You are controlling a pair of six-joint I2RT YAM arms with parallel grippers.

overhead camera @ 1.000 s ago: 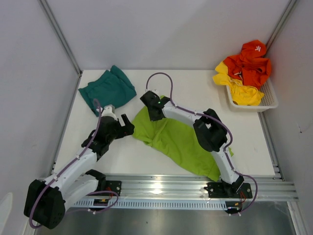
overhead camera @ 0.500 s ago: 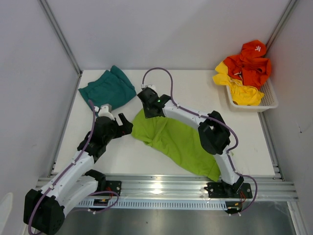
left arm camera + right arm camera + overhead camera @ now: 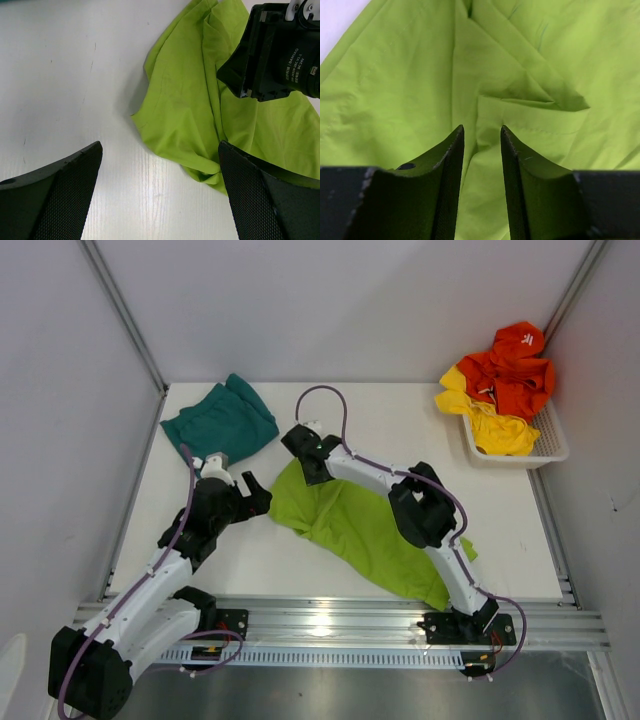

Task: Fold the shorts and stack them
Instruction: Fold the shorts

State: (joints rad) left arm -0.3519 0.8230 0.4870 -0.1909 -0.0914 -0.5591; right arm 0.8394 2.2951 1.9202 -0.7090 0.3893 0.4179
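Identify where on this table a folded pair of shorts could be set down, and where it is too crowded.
Bare table lies along the far edge between the teal shorts and the white basket, and on the right between the lime green shorts and that basket. The middle is crowded: those shorts, left arm, right arm.

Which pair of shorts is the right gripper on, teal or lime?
The lime green shorts, spread in the middle: the right gripper points down into their folds. The teal shorts lie folded at the far left corner, untouched.
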